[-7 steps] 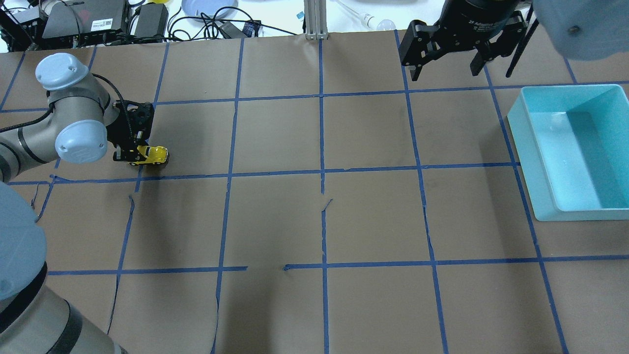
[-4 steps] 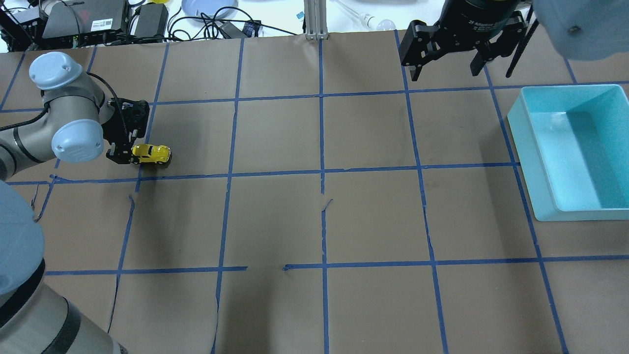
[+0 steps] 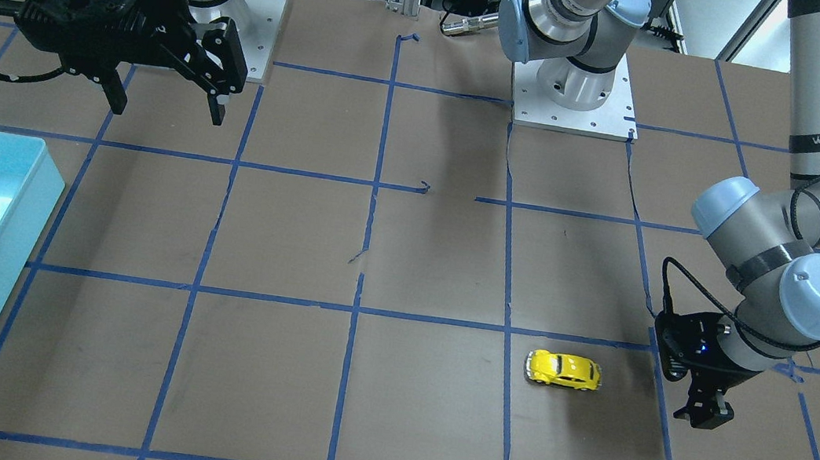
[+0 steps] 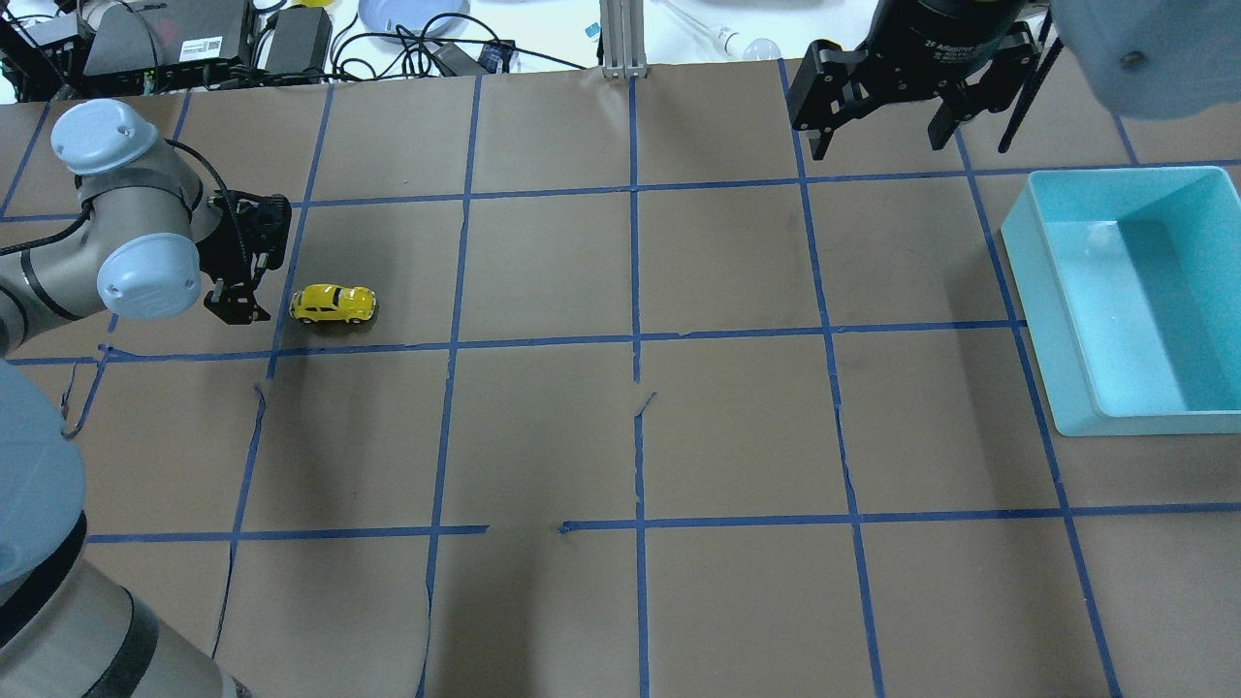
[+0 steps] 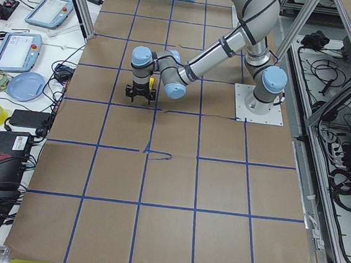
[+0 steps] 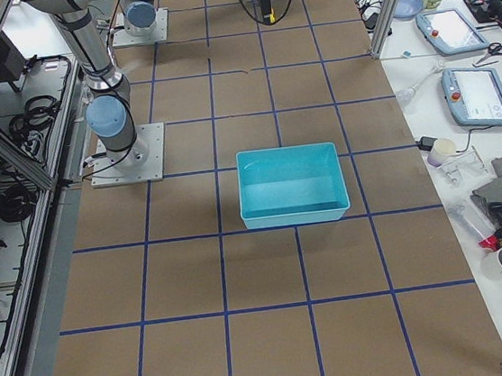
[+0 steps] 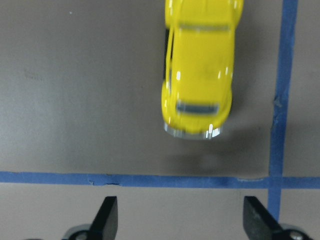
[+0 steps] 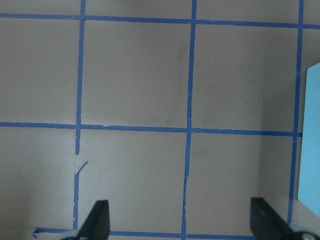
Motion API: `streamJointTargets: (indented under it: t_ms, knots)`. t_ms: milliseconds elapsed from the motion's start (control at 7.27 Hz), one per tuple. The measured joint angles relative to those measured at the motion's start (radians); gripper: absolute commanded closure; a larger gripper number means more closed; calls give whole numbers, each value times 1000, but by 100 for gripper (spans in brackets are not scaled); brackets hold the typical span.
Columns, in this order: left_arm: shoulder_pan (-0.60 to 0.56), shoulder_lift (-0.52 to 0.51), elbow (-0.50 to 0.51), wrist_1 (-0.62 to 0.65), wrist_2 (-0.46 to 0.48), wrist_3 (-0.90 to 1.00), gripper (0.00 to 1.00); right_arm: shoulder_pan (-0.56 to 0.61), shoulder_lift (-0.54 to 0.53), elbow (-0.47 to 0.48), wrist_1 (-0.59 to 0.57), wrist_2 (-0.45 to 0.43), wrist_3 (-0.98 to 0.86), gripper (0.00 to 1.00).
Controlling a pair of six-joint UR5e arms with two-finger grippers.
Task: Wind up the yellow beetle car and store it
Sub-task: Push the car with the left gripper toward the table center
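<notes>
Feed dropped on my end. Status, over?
Left gripper open, clear of yellow beetle car. Right gripper open, empty. Car on its wheels, free. Nothing seen between it and teal bin.

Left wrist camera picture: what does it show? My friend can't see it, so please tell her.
A tiny glossy yellow beetle toy car sits on brown paper, seen from above, beyond the open left gripper, whose two black fingertips show at the bottom edge. A blue tape line crosses between them.
</notes>
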Motion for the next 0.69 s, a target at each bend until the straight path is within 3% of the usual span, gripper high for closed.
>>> streamJointTargets:
  t_ms: [688]
  knots:
    - [-46, 37, -6, -28, 1, -80, 12, 0, 1, 0, 0, 0, 0, 0]
